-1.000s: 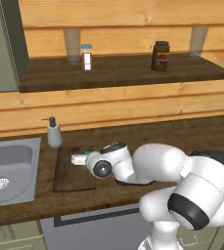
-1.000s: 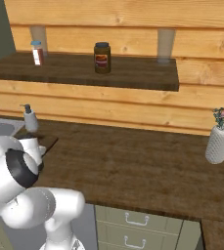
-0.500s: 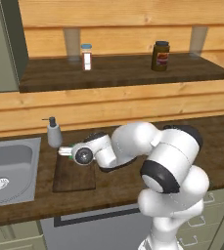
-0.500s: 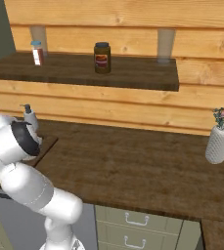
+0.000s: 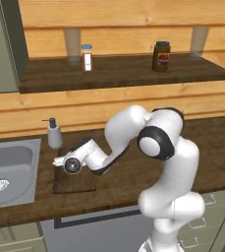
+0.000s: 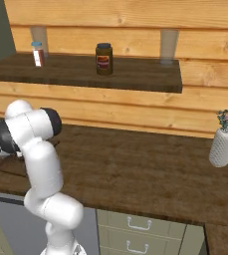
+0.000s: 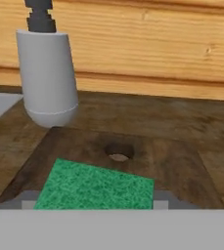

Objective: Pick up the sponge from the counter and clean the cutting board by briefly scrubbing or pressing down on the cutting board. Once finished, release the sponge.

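Arm folded low leftward, end effector (image 5: 60, 162) over cutting board (image 5: 77, 182), grip state unclear, sponge (image 7: 96, 187) below.

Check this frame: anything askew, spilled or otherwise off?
Nothing stands out. In the hand view the sponge lies flat on the cutting board, slightly rotated against its edges. The soap dispenser stands upright behind the board, and no spill shows on the counter.
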You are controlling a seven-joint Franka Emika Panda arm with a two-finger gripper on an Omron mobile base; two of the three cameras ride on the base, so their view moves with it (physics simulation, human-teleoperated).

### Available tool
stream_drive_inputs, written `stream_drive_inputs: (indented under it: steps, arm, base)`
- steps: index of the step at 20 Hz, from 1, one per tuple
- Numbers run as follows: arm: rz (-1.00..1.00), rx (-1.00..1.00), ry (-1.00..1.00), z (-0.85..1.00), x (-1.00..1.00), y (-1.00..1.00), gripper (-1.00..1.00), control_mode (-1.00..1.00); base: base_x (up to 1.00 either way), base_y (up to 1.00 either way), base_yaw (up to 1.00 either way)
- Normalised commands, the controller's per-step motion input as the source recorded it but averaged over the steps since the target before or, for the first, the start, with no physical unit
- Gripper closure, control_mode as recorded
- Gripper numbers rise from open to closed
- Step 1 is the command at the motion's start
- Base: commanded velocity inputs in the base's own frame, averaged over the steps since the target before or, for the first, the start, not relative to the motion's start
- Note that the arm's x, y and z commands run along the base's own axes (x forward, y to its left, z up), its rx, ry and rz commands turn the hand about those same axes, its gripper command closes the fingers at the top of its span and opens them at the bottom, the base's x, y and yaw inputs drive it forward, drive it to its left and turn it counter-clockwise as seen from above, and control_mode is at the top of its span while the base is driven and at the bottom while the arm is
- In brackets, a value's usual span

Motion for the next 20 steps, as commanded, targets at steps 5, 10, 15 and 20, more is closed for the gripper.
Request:
stream_drive_inputs:
  steps: [5,10,15,20]
  arm:
    - [0.0,0.02,-0.4,-1.0,-0.53,-0.39,1.0,-1.0]
    - [0.0,0.12,-0.2,-0.97,-0.47,-0.93,1.0,-1.0]
    - [0.0,0.11,0.0,-0.85,-0.26,-1.0,1.0,-1.0]
    - [0.0,0.11,0.02,-0.94,-0.26,-1.0,1.0,-1.0]
  base:
    - [0.0,0.0,0.0]
    - [0.0,0.0,0.0]
    - [0.0,0.0,0.0]
    - [0.0,0.0,0.0]
